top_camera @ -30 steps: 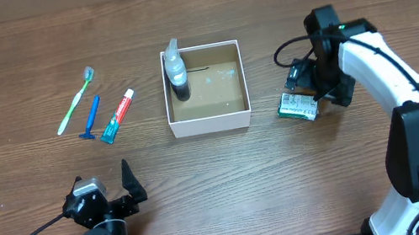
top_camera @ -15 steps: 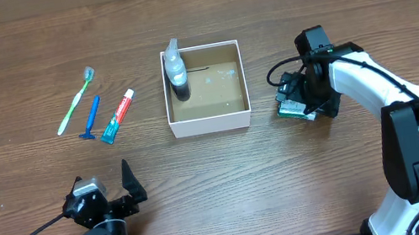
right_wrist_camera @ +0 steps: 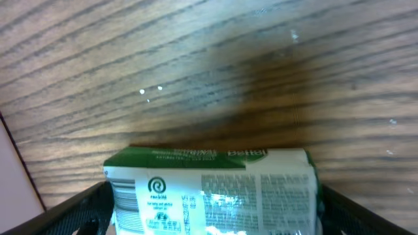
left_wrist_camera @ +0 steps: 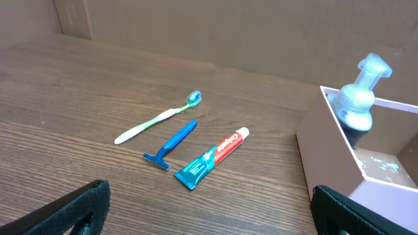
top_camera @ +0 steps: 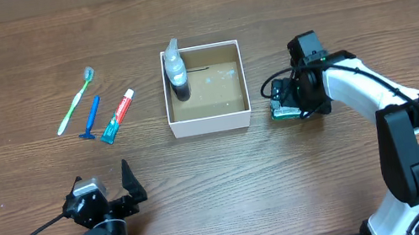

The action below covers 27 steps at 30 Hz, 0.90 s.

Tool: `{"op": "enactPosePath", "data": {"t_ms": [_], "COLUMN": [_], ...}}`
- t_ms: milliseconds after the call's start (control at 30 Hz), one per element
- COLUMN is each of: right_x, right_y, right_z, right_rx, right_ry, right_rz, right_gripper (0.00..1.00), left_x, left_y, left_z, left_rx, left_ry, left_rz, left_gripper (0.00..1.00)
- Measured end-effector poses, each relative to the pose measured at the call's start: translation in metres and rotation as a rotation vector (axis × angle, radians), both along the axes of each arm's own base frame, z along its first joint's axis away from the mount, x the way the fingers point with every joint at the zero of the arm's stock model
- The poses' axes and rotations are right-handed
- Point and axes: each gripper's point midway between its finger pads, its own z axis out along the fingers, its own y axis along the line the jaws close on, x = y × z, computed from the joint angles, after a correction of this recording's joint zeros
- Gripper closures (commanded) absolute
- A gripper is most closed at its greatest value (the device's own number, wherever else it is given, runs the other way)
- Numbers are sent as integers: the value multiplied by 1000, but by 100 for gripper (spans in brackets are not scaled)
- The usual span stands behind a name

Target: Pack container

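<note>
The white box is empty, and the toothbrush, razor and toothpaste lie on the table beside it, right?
Not quite: the white box is not empty. The overhead view shows a pump bottle standing inside it, against one wall. The toothbrush, razor and toothpaste do lie on the table beside it.

A toothbrush [left_wrist_camera: 157, 118], razor [left_wrist_camera: 171, 144] and toothpaste [left_wrist_camera: 211, 158] lie left of the container [left_wrist_camera: 323, 150].

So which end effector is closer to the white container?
Right. The right end effector, closing around a green packet, is just right of the container; the left end effector waits far off its front-left corner.
</note>
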Motion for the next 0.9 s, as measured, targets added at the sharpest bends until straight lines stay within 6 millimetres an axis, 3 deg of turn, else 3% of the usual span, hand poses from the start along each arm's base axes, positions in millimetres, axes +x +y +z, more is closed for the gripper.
{"op": "enactPosePath", "data": {"t_ms": [233, 367, 667, 900], "right_x": [-3, -4, -5, -29], "right_y": [1, -1, -1, -5], "right_z": [-1, -1, -1, 8], "right_rx": [-8, -18, -20, -38], "right_ry": [-46, -55, -53, 112], "right_rz": [50, 72, 76, 41], "right_gripper": [7, 14, 12, 12], "left_x": [0, 0, 0, 0], "left_y": [0, 0, 0, 0], "left_z": [0, 0, 0, 0], "left_rx": [0, 0, 0, 0], "left_ry": [0, 0, 0, 0], "left_rz": [0, 0, 0, 0], "left_gripper": [0, 0, 0, 0]}}
